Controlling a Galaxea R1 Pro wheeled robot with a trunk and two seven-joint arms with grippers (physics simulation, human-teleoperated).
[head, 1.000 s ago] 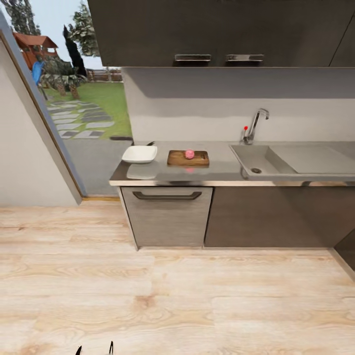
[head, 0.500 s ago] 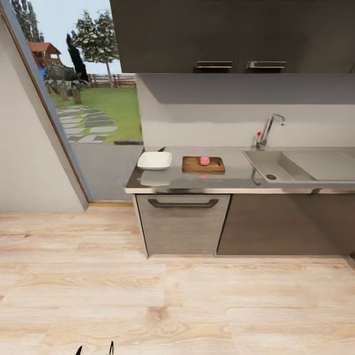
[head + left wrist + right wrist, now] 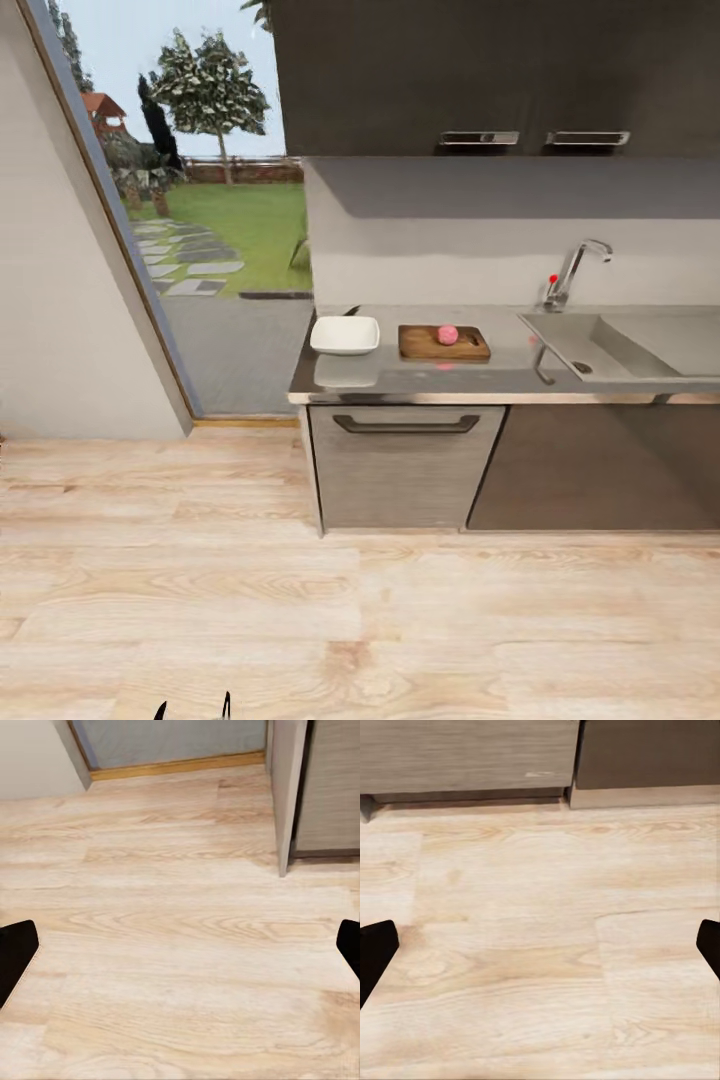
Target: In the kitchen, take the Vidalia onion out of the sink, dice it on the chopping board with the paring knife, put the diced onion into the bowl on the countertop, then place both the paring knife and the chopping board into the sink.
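The robot stands back on the wooden floor (image 3: 300, 620), well apart from the tabletop (image 3: 420, 378), so the coming move turns on closing that gap. The chopping board (image 3: 444, 344) lies ahead and somewhat to the right of the view's centre, its long axis running left to right along the tabletop. A small pink round thing, by my judgement the onion (image 3: 447, 334), sits on top of the board near its middle. The white bowl (image 3: 345, 334) rests just left of the board, not touching it. The sink (image 3: 640, 345) lies further right, with its tap (image 3: 578, 268) at the far edge. The paring knife is too small to make out from here.

The left tool (image 3: 180, 952) points down at bare floor, its two fingertips spread wide and grasping nothing. The right tool (image 3: 540, 949) is likewise released, spread over the floor in front of the cabinet base (image 3: 472, 757). Since the board sits right of centre, the right arm is probably the nearer one once the base rolls forward.
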